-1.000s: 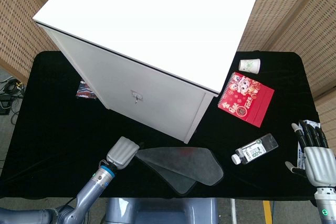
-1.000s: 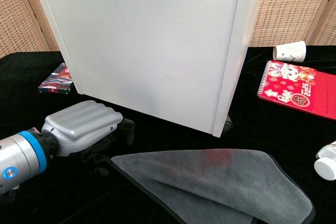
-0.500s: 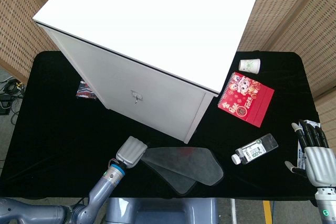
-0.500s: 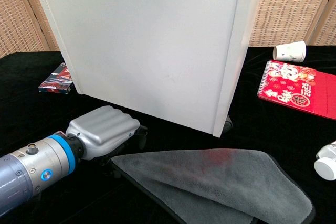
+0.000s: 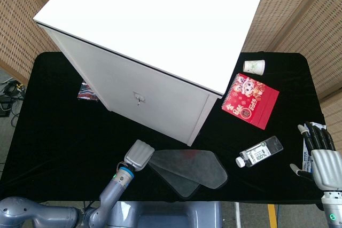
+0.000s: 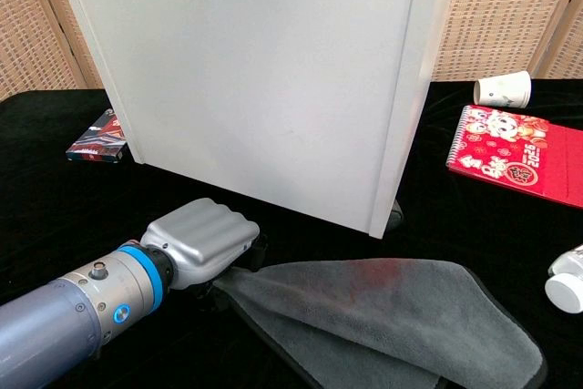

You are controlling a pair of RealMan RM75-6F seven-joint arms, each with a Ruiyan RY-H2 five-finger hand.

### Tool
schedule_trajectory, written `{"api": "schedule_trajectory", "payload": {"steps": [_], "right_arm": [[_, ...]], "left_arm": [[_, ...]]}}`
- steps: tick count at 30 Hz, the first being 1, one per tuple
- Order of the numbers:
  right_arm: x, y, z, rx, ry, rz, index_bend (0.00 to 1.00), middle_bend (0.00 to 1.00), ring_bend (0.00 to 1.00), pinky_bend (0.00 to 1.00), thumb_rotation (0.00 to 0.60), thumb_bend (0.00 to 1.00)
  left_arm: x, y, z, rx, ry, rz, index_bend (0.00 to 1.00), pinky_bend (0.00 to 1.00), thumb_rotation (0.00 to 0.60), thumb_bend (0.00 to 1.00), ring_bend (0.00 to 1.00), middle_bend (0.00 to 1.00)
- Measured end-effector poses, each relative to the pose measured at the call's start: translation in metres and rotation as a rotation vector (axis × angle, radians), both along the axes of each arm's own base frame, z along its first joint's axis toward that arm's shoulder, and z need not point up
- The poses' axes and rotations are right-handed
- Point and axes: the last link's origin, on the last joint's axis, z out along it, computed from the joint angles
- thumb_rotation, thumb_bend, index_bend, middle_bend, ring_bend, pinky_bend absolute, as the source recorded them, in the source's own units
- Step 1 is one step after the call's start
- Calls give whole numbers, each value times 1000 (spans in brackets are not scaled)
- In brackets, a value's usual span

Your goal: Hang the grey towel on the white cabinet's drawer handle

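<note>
1. left hand [image 6: 202, 241], lower left of the chest view, closes on the left corner of the grey towel [image 6: 383, 312].
2. towel lies flat below the white cabinet [image 5: 155, 41].
3. right hand [image 5: 322, 159], lower right, rests empty, fingers apart.

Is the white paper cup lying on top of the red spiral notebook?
No, the white paper cup lies on the black tablecloth beside the red spiral notebook.

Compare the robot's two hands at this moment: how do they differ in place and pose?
The left hand lies at the grey towel, fingers curled over its near-left corner; the right hand sits far right, apart from everything, fingers spread. The left shows in both views, the right only in the head view. Only the left is low over the black table.
</note>
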Motion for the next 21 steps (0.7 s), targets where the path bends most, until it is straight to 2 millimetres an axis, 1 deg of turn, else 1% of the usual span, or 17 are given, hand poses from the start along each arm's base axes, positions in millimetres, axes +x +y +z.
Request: {"api": "schedule_trajectory", "payload": {"steps": [1, 2, 4, 8, 11, 14, 17, 21], "right_arm": [[0, 0, 0, -1, -1, 0, 0, 0, 0, 0, 600, 86], [0, 0, 0, -1, -2, 0, 0, 0, 0, 0, 600, 86], [0, 0, 1, -4, -5, 2, 0, 0, 0, 0, 600, 86], [0, 1, 3, -8, -9, 3, 0, 0, 0, 0, 600, 86], [0, 1, 3, -7, -8, 3, 0, 0, 0, 0, 600, 86], [0, 1, 4, -10, -9, 3, 0, 0, 0, 0, 600, 87], [0, 1, 4, -16, -9, 6, 0, 0, 0, 0, 600, 86], [0, 1, 4, -18, -5, 6, 0, 0, 0, 0, 600, 86]], "left_arm": [[0, 0, 0, 4, 2, -5, 501, 750, 600, 572, 775, 868], [0, 0, 0, 9, 4, -12, 525, 750, 600, 585, 775, 868], [1, -1, 1, 23, 6, -34, 583, 750, 600, 592, 777, 868], [2, -2, 7, 58, -4, -89, 629, 749, 600, 593, 777, 868], [0, -2, 17, 89, -8, -143, 663, 749, 600, 592, 777, 868], [-3, -1, 30, 121, -7, -204, 691, 749, 600, 593, 777, 868], [-7, 1, 47, 168, -3, -289, 708, 748, 600, 592, 777, 868], [-17, 6, 76, 241, -4, -441, 758, 744, 600, 591, 777, 868]]}}
